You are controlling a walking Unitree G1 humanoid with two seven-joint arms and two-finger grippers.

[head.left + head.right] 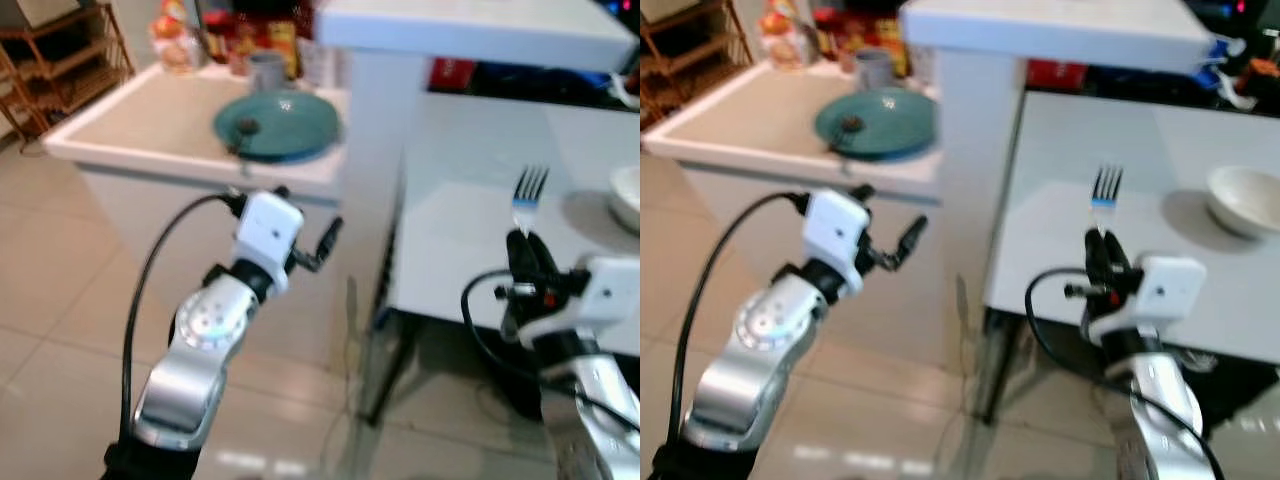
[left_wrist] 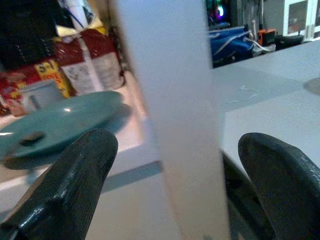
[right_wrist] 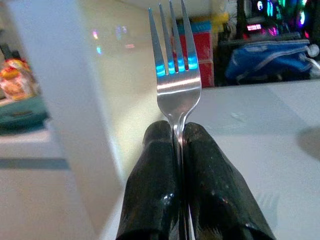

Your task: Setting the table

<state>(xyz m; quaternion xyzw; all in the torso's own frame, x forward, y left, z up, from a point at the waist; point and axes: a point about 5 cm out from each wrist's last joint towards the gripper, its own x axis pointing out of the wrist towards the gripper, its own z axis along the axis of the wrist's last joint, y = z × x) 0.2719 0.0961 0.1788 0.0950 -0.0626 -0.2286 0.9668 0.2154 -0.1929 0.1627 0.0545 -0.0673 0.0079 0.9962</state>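
While the right gripper (image 1: 1102, 250) is clamping its fingers on the fork (image 1: 1105, 190), tines pointing away over the table (image 1: 1120, 130) to the left of the bowl (image 1: 1245, 200), the left gripper (image 1: 902, 240) is hanging fingers apart, farther from that bowl.

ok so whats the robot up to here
It's setting the table. The right gripper is shut on a fork, tines pointing away, held over the near edge of the white table, where a white bowl already sits further right. The left gripper is open and holds nothing, raised in front of a counter with a teal plate on it.
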